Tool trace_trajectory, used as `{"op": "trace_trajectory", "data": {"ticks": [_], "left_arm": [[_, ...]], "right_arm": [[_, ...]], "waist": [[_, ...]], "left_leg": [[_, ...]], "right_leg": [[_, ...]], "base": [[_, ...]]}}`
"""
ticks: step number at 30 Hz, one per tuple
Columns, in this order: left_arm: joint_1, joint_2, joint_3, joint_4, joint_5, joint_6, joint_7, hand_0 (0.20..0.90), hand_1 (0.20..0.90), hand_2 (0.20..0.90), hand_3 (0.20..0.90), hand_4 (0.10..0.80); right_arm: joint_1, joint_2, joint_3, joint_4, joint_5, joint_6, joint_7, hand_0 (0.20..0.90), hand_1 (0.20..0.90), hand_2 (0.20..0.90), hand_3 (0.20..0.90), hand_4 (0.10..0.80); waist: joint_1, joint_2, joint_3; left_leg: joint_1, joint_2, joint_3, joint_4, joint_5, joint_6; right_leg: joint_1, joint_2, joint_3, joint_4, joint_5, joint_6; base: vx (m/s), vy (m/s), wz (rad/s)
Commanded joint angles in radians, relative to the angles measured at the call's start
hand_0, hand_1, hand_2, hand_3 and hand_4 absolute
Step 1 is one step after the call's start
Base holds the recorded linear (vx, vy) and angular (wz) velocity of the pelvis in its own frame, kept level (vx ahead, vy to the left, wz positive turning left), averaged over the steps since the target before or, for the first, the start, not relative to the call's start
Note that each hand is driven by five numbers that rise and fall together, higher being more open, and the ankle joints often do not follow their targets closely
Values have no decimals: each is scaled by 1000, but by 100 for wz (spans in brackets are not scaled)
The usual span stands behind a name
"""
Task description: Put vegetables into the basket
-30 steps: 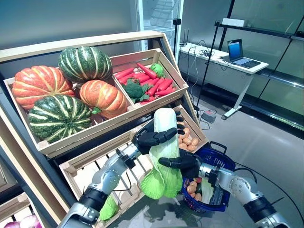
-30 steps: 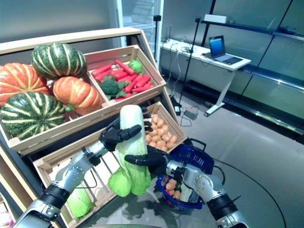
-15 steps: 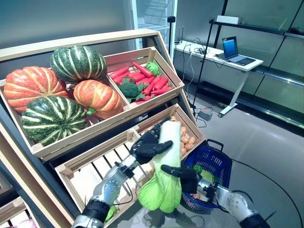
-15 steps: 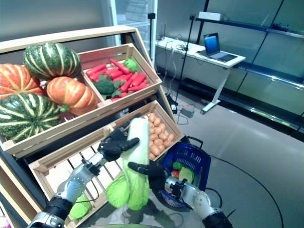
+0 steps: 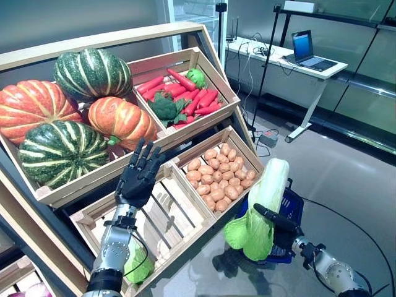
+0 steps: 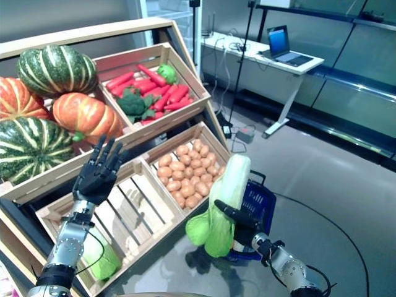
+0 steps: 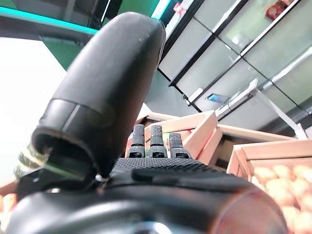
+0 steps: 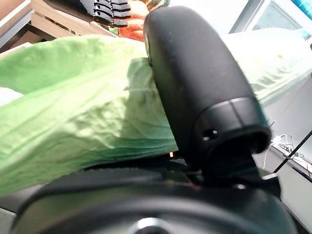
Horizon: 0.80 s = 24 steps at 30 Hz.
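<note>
On the tilted wooden display rack (image 5: 185, 139), striped green and orange pumpkins (image 5: 62, 117) fill the upper left crate, beside a crate of red peppers and broccoli (image 5: 182, 99). Below them, the robot's left hand (image 5: 138, 176) is raised, fingers straight and spread, holding nothing, over a slatted wooden crate (image 5: 158, 213) where one pale green leafy vegetable (image 5: 137, 267) lies at the low corner. A crate of small brown potatoes (image 5: 221, 176) sits to its right.

Further right, the right hand (image 5: 279, 224) has its fingers and thumb curled round a long napa cabbage with a white stalk and loose green leaves (image 5: 260, 210), carried stalk-up and tilted in front of the blue plastic shopping basket (image 5: 289, 204) standing on the grey floor. The cabbage hides most of the basket, and it cannot be told whether its leafy end is over the rim yet.

The step in hand appears to be the transfer into the basket. The next move likely calls for bringing the cabbage over the opening, lowering it, then uncurling the fingers; its length could catch on the basket's handle or rim.
</note>
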Motion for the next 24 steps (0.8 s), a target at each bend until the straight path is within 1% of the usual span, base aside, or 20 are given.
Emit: {"op": "trace_trajectory", "data": {"ticks": [1, 5, 7, 8, 10, 12, 13, 14, 15, 16, 17, 19, 20, 21, 23, 24], "left_arm": [[-111, 47, 43, 10, 49, -130, 41, 900, 900, 900, 900, 800], [-97, 86, 33, 35, 246, -222, 182, 900, 900, 900, 900, 800], [-86, 114, 26, 39, 368, -238, 244, 900, 900, 900, 900, 800], [-85, 121, 19, 37, 391, -244, 265, 900, 900, 900, 900, 800], [-97, 146, -12, 28, 459, -259, 320, 900, 900, 900, 900, 800], [-141, 180, -59, 15, 553, -323, 434, 900, 900, 900, 900, 800], [-154, 183, -66, 12, 571, -335, 464, 900, 900, 900, 900, 800], [-181, 197, -79, 7, 612, -364, 518, 900, 900, 900, 900, 800], [-212, 216, -89, 0, 651, -385, 565, 900, 900, 900, 900, 800], [-259, 251, -111, -12, 729, -405, 649, 900, 900, 900, 900, 800], [-285, 268, -127, -21, 762, -413, 685, 900, 900, 900, 900, 800], [-317, 292, -156, -33, 796, -406, 740, 900, 900, 900, 900, 800], [-336, 305, -173, -39, 812, -394, 768, 900, 900, 900, 900, 800], [-341, 309, -179, -39, 818, -389, 777, 900, 900, 900, 900, 800], [-365, 325, -199, -32, 828, -376, 803, 900, 900, 900, 900, 800], [-370, 326, -201, -30, 827, -376, 805, 900, 900, 900, 900, 800]], "right_arm": [[-142, 15, -92, -14, 9, -141, -5, 300, 300, 300, 300, 400], [-165, -12, -120, 42, 0, -225, -133, 300, 300, 300, 300, 400], [-187, -32, -150, 103, -42, -307, -260, 300, 300, 300, 300, 400], [-199, -41, -155, 126, -67, -330, -289, 300, 300, 300, 300, 400], [-254, -76, -159, 194, -126, -409, -390, 300, 300, 300, 300, 400], [-360, -121, -146, 273, -132, -464, -493, 300, 300, 300, 300, 400], [-381, -127, -143, 283, -130, -473, -508, 300, 300, 300, 300, 400], [-421, -138, -136, 303, -124, -491, -531, 300, 300, 300, 300, 400], [-463, -148, -129, 324, -137, -519, -554, 300, 300, 300, 300, 400], [-518, -185, -117, 346, -147, -557, -590, 300, 300, 300, 300, 400], [-551, -204, -110, 357, -133, -580, -607, 300, 300, 300, 300, 400], [-586, -224, -102, 378, -124, -612, -616, 300, 300, 300, 300, 400], [-607, -240, -97, 401, -115, -619, -615, 300, 300, 300, 300, 400], [-617, -245, -96, 414, -114, -619, -612, 300, 300, 300, 300, 400], [-645, -267, -92, 457, -105, -617, -609, 300, 300, 300, 300, 400], [-650, -270, -91, 463, -103, -618, -607, 300, 300, 300, 300, 400]], "waist": [[9, -12, 6], [19, -10, 14], [30, -7, 25], [34, -5, 31], [46, 3, 60], [62, 14, 118], [63, 16, 129], [65, 18, 157], [68, 21, 190], [73, 24, 245], [73, 29, 276], [75, 33, 312], [76, 36, 327], [77, 38, 333], [84, 42, 349], [84, 42, 350]], "left_leg": [[13, -17, 10, 2, -96, 10], [12, -19, 3, 2, -96, 10], [6, -20, -2, 2, -92, 10], [3, -20, -4, 2, -90, 9], [-18, -21, -15, 2, -77, 6], [-72, -20, -36, 28, -66, 2], [-88, -19, -41, 43, -69, 1], [-126, -17, -50, 76, -72, -2], [-169, -14, -58, 116, -78, -6], [-239, -9, -64, 190, -89, -12], [-290, -4, -63, 252, -103, -16], [-381, 3, -69, 370, -137, -20], [-437, 12, -62, 448, -168, -16], [-455, 14, -61, 476, -179, -13], [-517, 13, -74, 559, -212, -6], [-529, 14, -76, 574, -218, -5]], "right_leg": [[16, 20, -28, 6, -57, -57], [18, 20, -31, 6, -61, -58], [14, 21, -34, 6, -61, -60], [12, 21, -35, 6, -60, -61], [-4, 21, -39, 6, -56, -66], [-53, 18, -46, 44, -64, -78], [-67, 15, -47, 60, -70, -80], [-97, 11, -50, 95, -82, -86], [-135, 4, -54, 135, -93, -92], [-193, -10, -62, 201, -109, -98], [-242, -20, -68, 260, -123, -103], [-323, -37, -69, 366, -155, -113], [-379, -51, -78, 449, -187, -119], [-400, -57, -81, 485, -198, -123], [-459, -82, -86, 579, -230, -130], [-470, -87, -87, 595, -237, -130]], "base": [[59, -30, 2], [85, -37, 1], [75, -40, 0], [23, -30, 0], [-26, -12, 2], [-156, -33, 4], [-226, -41, 4], [-243, -30, 8], [-387, -35, 15], [-417, -12, 21], [-377, -1, 24], [-269, 6, 21], [-211, 8, 15], [-165, 15, 16], [-124, 13, 12], [-123, 13, 5]]}}
